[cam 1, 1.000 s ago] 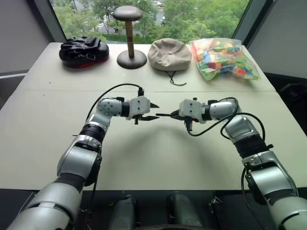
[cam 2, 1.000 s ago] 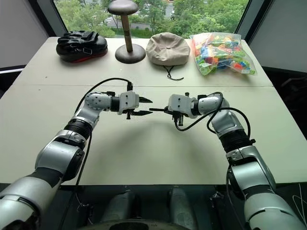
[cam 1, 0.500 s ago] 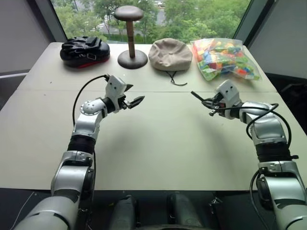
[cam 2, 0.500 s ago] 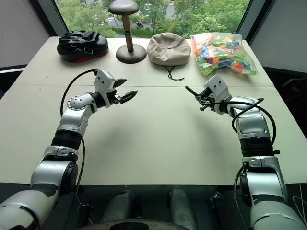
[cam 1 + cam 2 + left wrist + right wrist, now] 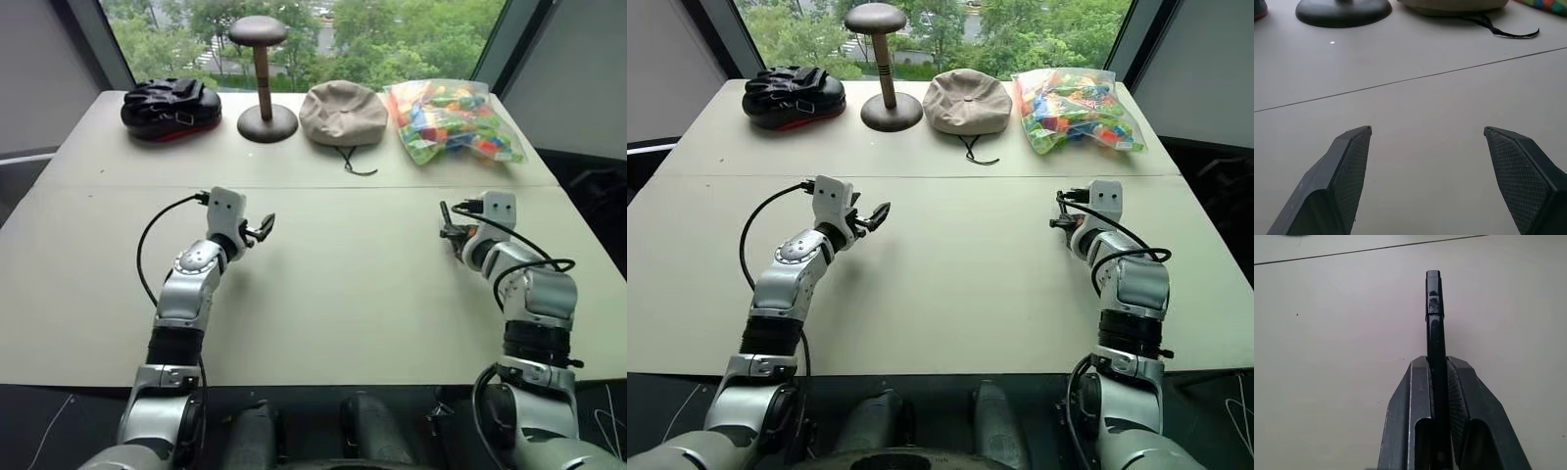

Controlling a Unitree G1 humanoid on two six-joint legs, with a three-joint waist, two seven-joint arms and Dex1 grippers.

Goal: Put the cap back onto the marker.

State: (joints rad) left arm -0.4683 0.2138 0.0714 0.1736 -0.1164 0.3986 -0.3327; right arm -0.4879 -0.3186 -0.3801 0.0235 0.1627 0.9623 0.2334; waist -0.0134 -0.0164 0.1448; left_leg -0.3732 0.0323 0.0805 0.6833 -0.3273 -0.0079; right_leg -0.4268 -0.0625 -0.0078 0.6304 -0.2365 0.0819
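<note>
head view, my left gripper (image 5: 263, 228) hanging open and empty over the desk (image 5: 333, 294), left wrist view, fingers (image 5: 1347, 171) spread wide, right wrist view, my right gripper (image 5: 1439, 363) clamped around the marker (image 5: 1434, 318), cap (image 5: 1433, 291) on its far end

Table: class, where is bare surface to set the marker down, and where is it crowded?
Bare: the wide near half of the table, between the left pincer and the right pincer. Crowded: the far edge, with black glove, hat stand, beige hat and bag of bricks.
</note>
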